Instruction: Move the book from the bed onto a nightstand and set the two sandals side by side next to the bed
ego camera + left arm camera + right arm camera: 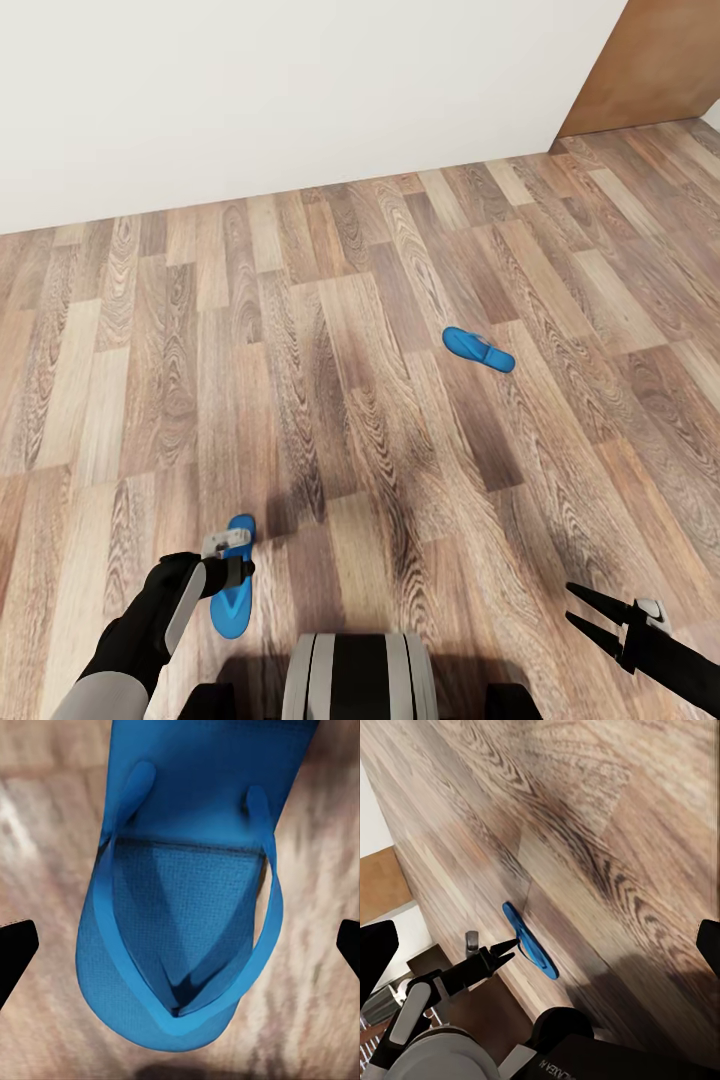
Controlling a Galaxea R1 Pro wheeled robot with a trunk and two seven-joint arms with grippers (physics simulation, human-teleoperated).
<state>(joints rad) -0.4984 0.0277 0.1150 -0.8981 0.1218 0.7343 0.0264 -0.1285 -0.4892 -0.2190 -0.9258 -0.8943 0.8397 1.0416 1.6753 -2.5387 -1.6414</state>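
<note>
left gripper (236, 560) jaws spread above the near sandal (232, 592), not gripping; right gripper (590, 612) jaws apart, empty. far sandal (478, 349) lies well apart. pairing still undone, i reckon.

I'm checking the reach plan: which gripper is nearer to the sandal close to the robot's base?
Left. The left gripper hangs directly over that sandal, fingers open; the right gripper is off to the robot's right side.

Home interior, wood-plank floor (330, 400), white wall (250, 90), blue sandals (478, 349) lying about
</note>
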